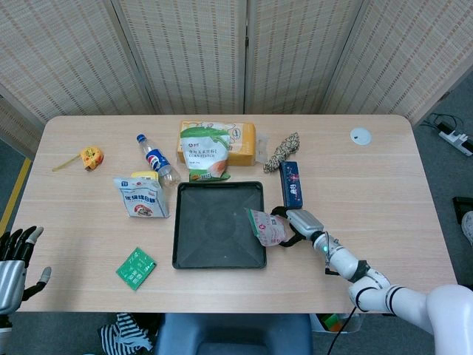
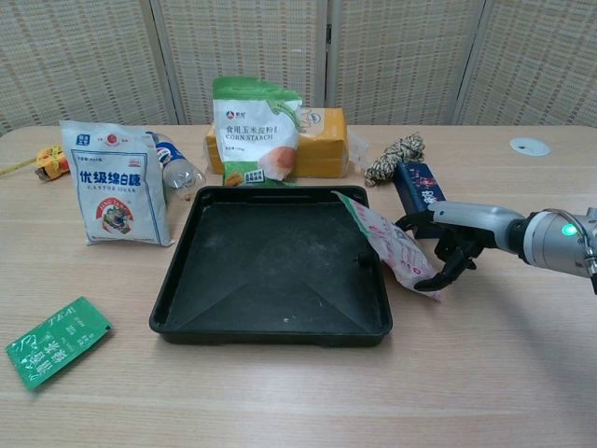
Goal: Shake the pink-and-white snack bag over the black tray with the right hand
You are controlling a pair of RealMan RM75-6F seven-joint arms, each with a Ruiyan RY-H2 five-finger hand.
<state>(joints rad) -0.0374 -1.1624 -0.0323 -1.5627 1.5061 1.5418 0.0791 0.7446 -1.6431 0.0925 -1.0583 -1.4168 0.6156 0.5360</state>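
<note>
The pink-and-white snack bag [image 1: 264,227] [image 2: 392,245] leans on the right rim of the black tray [image 1: 219,260] [image 2: 270,331], its top corner tilted in over the tray. My right hand [image 1: 295,222] [image 2: 452,243] is at the bag's right edge, thumb above and fingers curled under it, gripping the bag. My left hand [image 1: 13,262] hangs off the table's near left corner with its fingers spread, holding nothing; the chest view does not show it.
A blue box [image 1: 291,183] [image 2: 418,191] lies just behind my right hand. Behind the tray stand a corn starch bag [image 1: 205,151] and a yellow box [image 1: 244,140]. A white sugar bag [image 1: 140,196], a bottle [image 1: 157,159] and a green packet [image 1: 136,268] lie left of the tray.
</note>
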